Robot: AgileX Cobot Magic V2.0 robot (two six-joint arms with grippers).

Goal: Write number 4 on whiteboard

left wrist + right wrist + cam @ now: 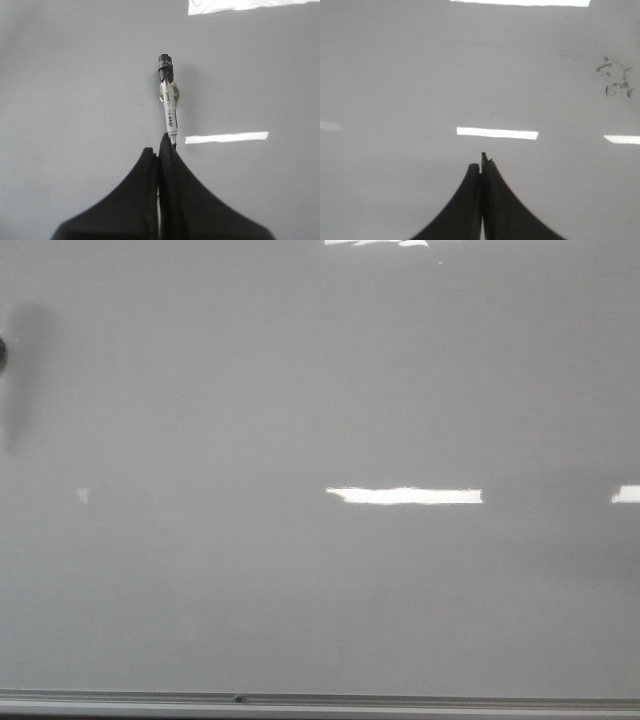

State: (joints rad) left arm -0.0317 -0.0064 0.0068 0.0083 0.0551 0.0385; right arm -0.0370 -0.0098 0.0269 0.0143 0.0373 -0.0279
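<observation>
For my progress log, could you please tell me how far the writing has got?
Done: the left tool is shut on nothing, pointed at the whiteboard. In hand: nothing is being drawn; the front view shows no stroke. Left: the whole 4. The right tool is shut.

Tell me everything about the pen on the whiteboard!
The thin white marker pen with a black end hangs beyond the left gripper, whose black fingers are shut on nothing. It has a clear round holder behind its middle and a small printed barcode label. It is upright against the glossy pale grey whiteboard.
</observation>
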